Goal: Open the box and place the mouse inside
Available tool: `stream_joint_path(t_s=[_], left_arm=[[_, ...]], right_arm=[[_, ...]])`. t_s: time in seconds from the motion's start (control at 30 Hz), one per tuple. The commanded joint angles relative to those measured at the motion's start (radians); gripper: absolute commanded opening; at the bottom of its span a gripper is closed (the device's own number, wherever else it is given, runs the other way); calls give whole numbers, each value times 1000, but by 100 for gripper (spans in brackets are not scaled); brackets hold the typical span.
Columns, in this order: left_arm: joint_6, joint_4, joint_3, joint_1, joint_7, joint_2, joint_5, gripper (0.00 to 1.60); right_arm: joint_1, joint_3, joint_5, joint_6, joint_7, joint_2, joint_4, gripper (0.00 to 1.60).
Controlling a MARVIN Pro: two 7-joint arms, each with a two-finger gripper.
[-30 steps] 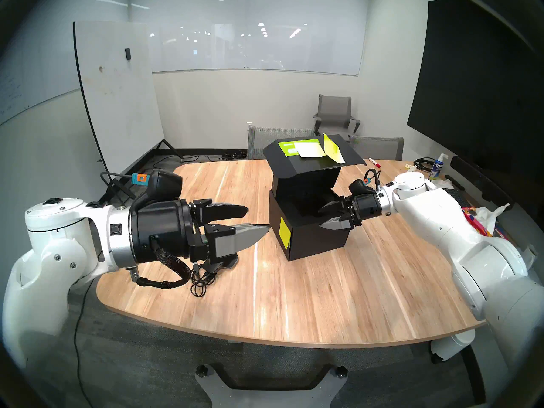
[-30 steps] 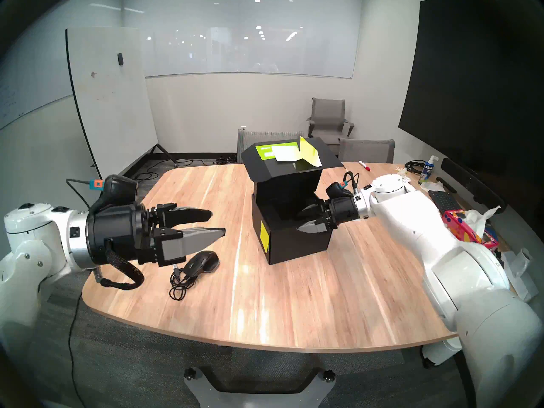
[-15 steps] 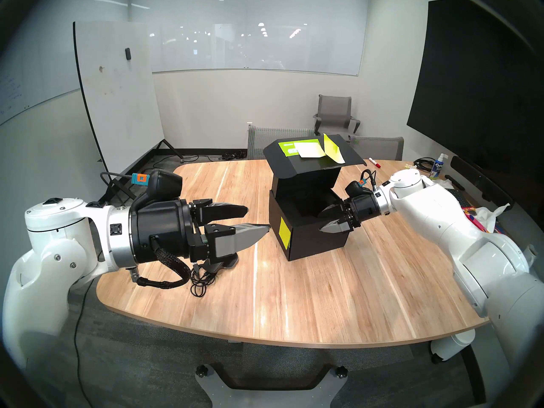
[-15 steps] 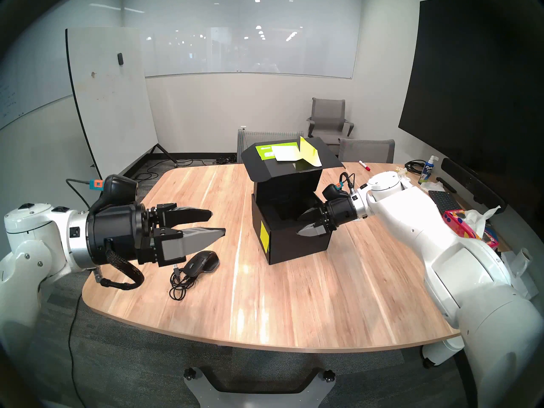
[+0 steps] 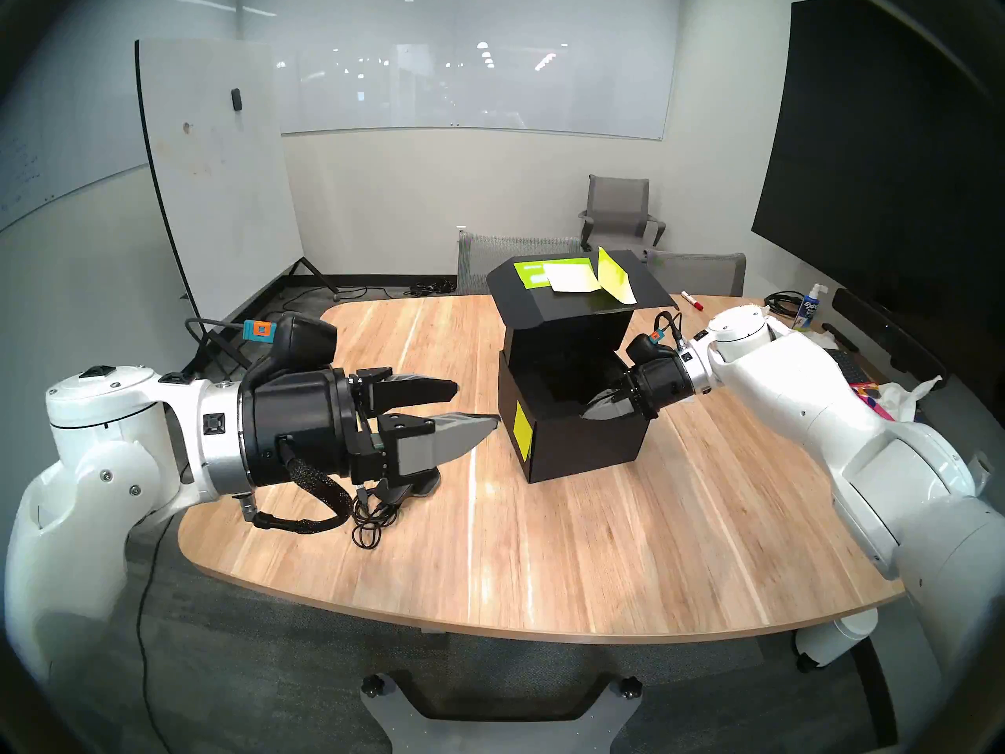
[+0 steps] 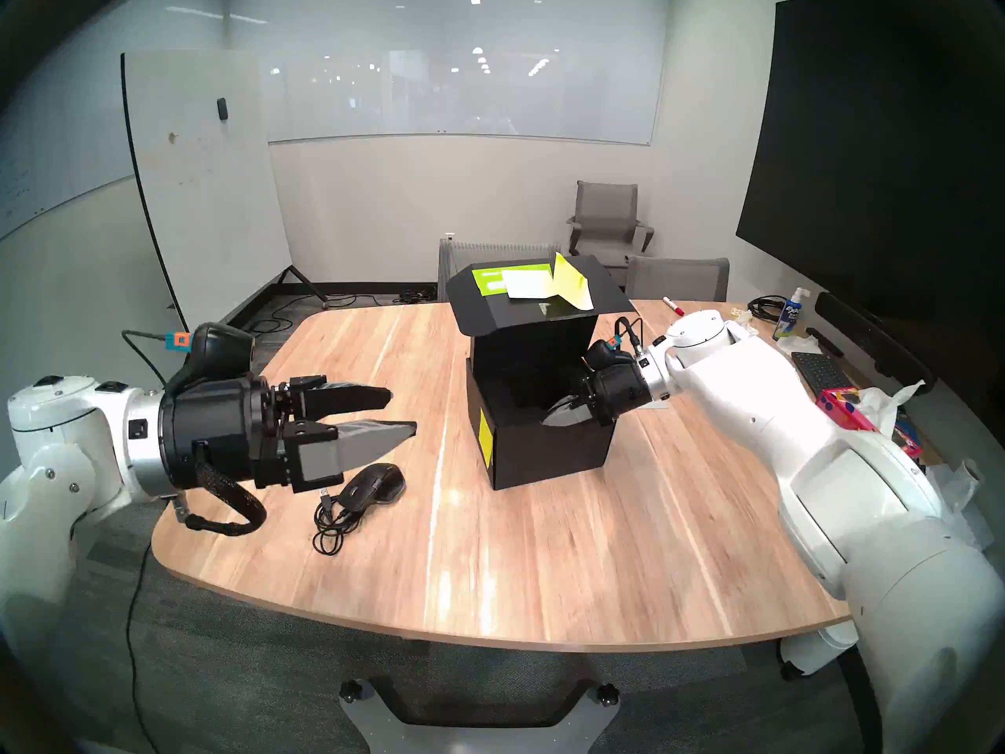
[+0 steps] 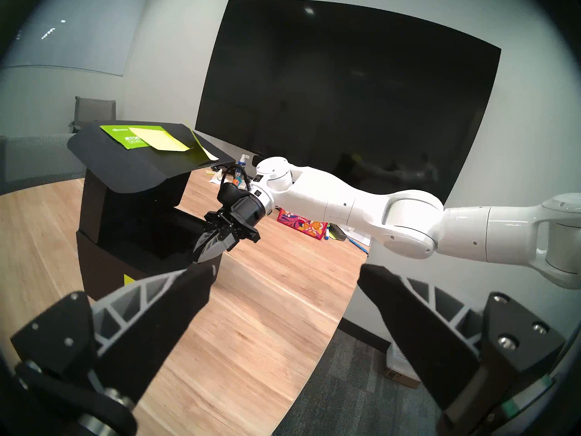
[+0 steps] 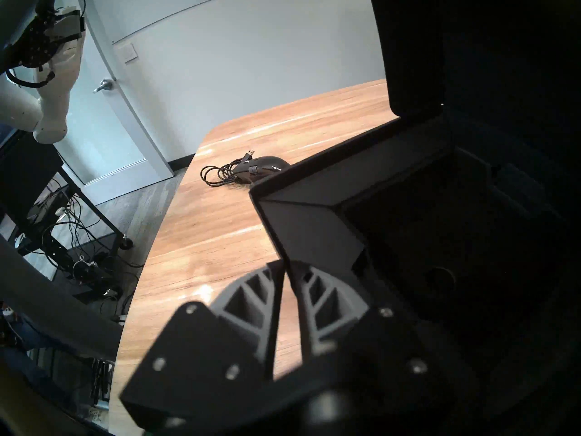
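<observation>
in the head stereo left view the box (image 5: 576, 437) stands right of centre on the wooden surface (image 5: 544, 562), lid flap raised. the right end effector (image 5: 598, 407) reaches in from the right at the box's near right rim, its tips nearly together around the wall there; whether they press it i cannot tell. the left end effector (image 5: 467, 410) hovers at centre left, spread wide and empty, pointing roughly level toward the box. the mouse (image 5: 413, 486) is mostly hidden beneath it.

in the head stereo right view the mouse (image 6: 375, 483) lies on the surface just below the left end effector (image 6: 399, 413), cable coiled to its left, well apart from the box (image 6: 544, 448).

the left wrist view shows the right end effector (image 7: 204, 253) angled downward at the box rim, left of centre.

the right wrist view shows the box wall between its fingers (image 8: 251, 297), mouse (image 8: 264, 171) beyond.

against a second ago, the right end effector has narrowed from wide, and the box has turned slightly.
</observation>
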Motion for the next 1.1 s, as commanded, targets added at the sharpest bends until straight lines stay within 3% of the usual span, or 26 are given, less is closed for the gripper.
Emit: stream_joint_path(t_s=[0.0, 0.1, 0.17, 1.07], left_arm=[[-1, -7, -4, 0, 2, 0, 2, 160], [-1, -7, -4, 0, 2, 0, 2, 160], [-1, -7, -4, 0, 2, 0, 2, 160], [1, -7, -4, -1, 2, -1, 3, 160]], right_arm=[[24, -12, 10, -2, -1, -7, 1, 36], [26, -19, 16, -1, -1, -10, -4, 21], [27, -24, 20, 1, -1, -12, -8, 0], [43, -61, 104, 51, -1, -38, -128, 0]])
